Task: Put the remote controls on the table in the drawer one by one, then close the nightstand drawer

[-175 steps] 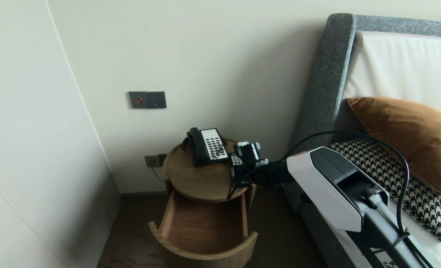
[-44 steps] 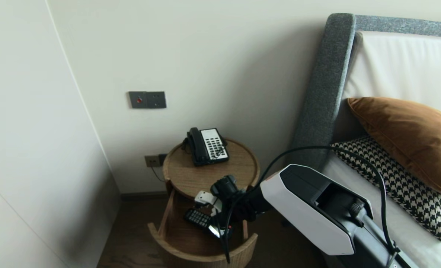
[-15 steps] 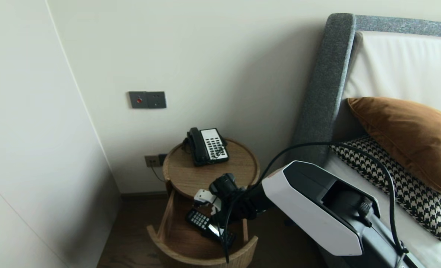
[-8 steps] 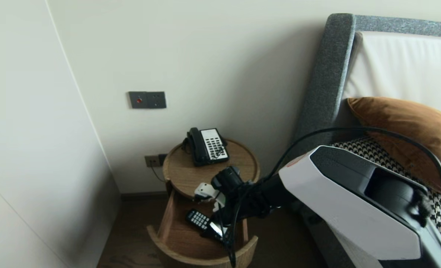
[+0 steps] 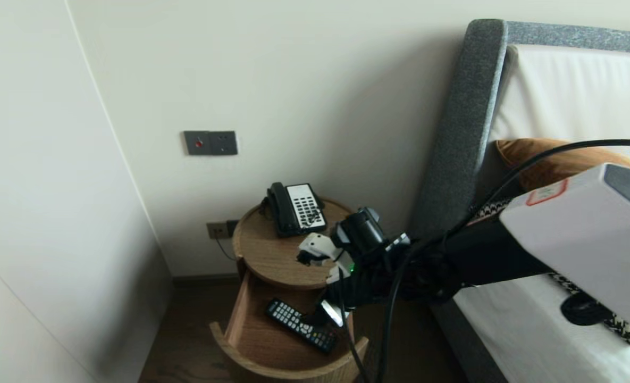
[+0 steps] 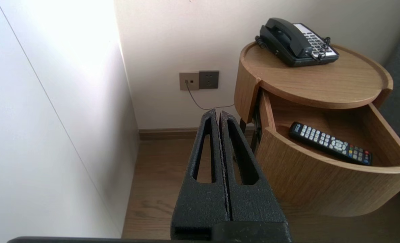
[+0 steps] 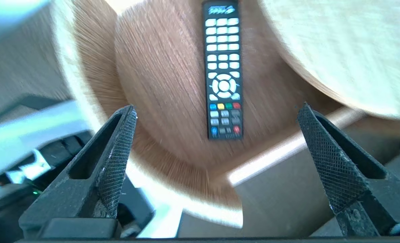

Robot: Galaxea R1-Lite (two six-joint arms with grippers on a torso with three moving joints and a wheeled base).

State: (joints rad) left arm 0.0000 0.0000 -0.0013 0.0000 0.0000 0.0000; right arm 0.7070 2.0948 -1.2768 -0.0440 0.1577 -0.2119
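Remote (image 5: pixel 301 325) now lies free in drawer (image 5: pixel 288 368); right gripper (image 7: pixel 217 107) apparently risen.

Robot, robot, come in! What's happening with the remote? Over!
Right gripper open, hovering over the open drawer. Left gripper shut, parked beside the nightstand. Remote lying flat in the drawer, not held. Telephone up top, well away.

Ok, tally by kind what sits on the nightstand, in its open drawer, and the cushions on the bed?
Telephone, on the nightstand: 1
Remote control, in the drawer: 1
Cushions on the bed: 2 (brown cushion, houndstooth cushion)
Total: 4
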